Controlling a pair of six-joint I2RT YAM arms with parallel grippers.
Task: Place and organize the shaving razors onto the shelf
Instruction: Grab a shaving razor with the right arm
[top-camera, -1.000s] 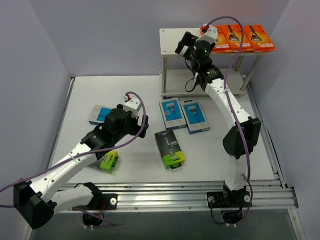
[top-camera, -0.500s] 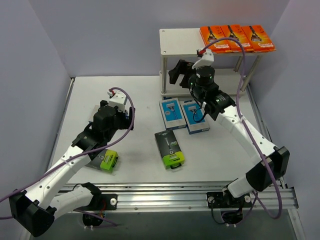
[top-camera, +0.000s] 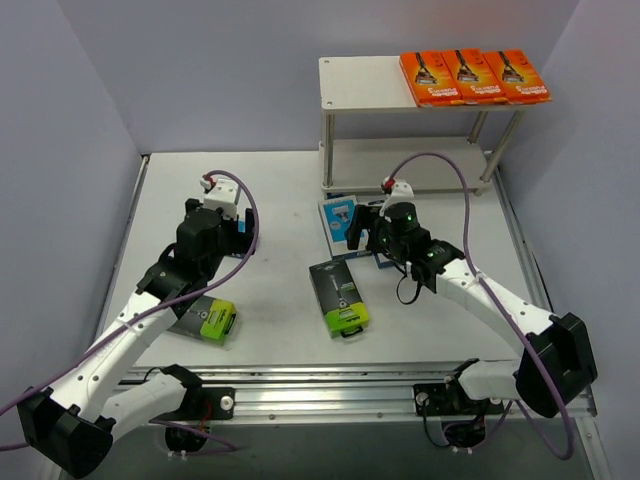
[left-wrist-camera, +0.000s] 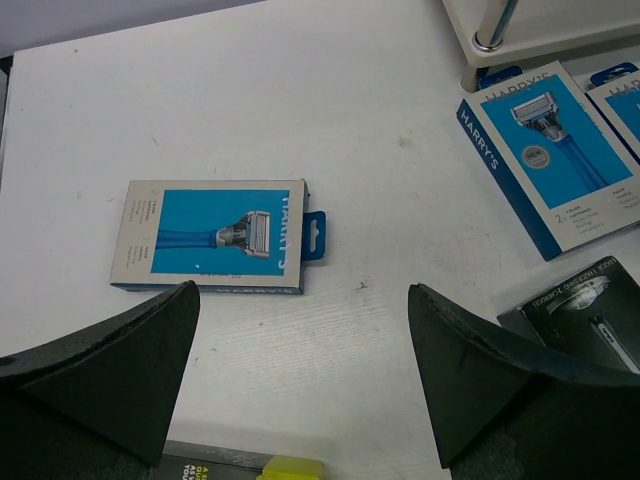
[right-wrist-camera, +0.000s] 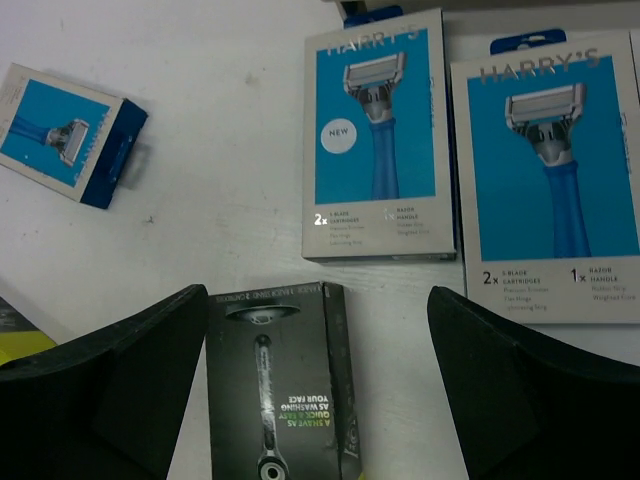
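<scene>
right gripper (right-wrist-camera: 318, 295) has dropped from the shelf (top-camera: 365, 82) top to the blue harry's packs (right-wrist-camera: 378, 130) before it, jaws apart. left gripper (left-wrist-camera: 300, 290), also spread, hovers farther left.

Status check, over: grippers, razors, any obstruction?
Left gripper open over lone blue pack; right gripper open over blue pair. Three orange packs on shelf top, five on table. No obstruction seen.
</scene>
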